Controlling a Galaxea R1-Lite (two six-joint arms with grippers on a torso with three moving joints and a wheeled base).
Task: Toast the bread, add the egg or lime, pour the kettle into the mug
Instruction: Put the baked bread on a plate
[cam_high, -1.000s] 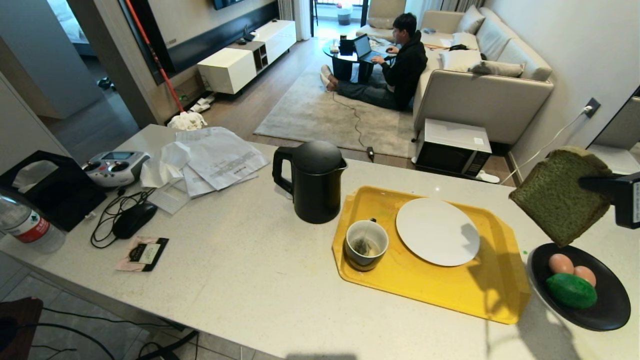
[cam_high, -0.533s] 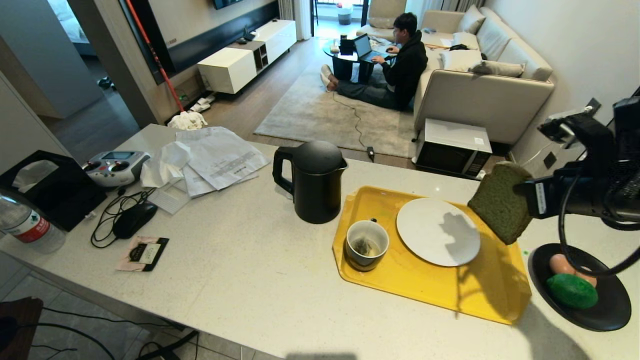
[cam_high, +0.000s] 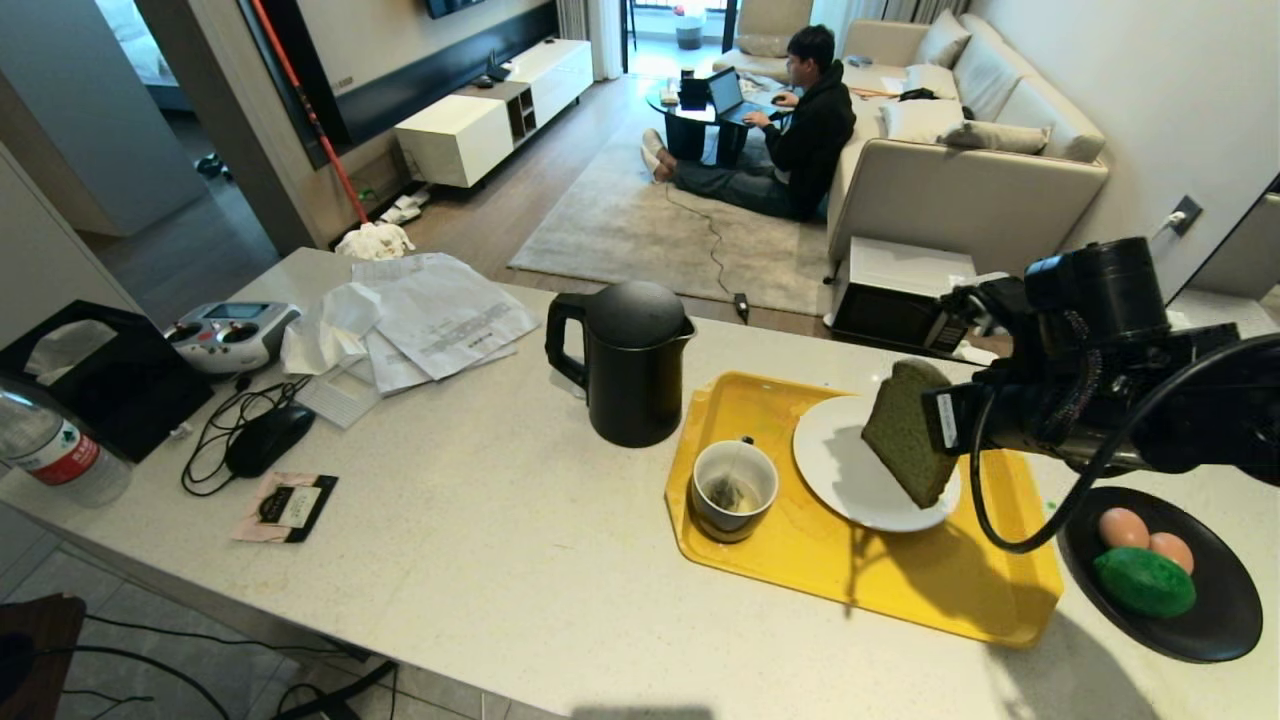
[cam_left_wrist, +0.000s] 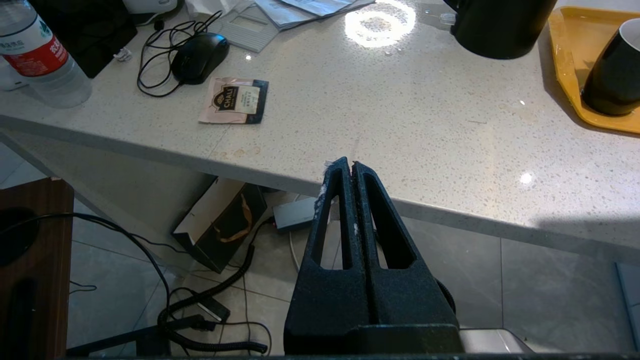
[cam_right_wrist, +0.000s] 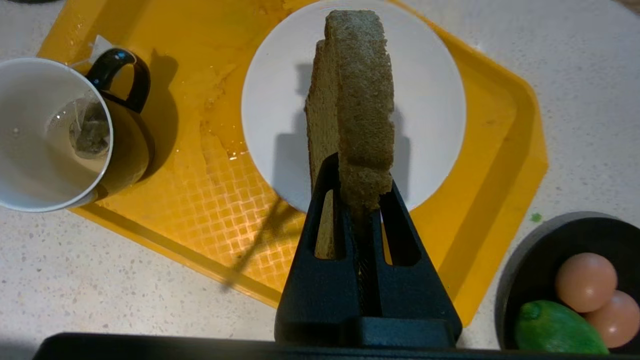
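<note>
My right gripper (cam_high: 945, 420) (cam_right_wrist: 357, 172) is shut on the bread (cam_high: 905, 430) (cam_right_wrist: 357, 100), a green slice with a brown crust. The slice hangs on edge just above the white plate (cam_high: 850, 480) (cam_right_wrist: 430, 100) on the yellow tray (cam_high: 900, 590). The mug (cam_high: 733, 490) (cam_right_wrist: 50, 135) stands on the tray's left end with a tea bag inside. Behind it is the black kettle (cam_high: 625, 360). The lime (cam_high: 1143, 582) (cam_right_wrist: 555, 332) lies in a black dish (cam_high: 1225, 625) beside two paired eggs (cam_high: 1123, 527). My left gripper (cam_left_wrist: 347, 164) is shut and empty just past the counter's front edge.
On the counter's left are papers (cam_high: 440, 315), a remote controller (cam_high: 230, 335), a mouse with cable (cam_high: 268, 438), a tea sachet (cam_high: 287, 507), a water bottle (cam_high: 55, 450) and a black box (cam_high: 110, 380). A person sits on the floor beyond the counter.
My right arm has swung left and down with the bread, from the counter's right side behind the black dish to just above the white plate. Nothing else has moved.
</note>
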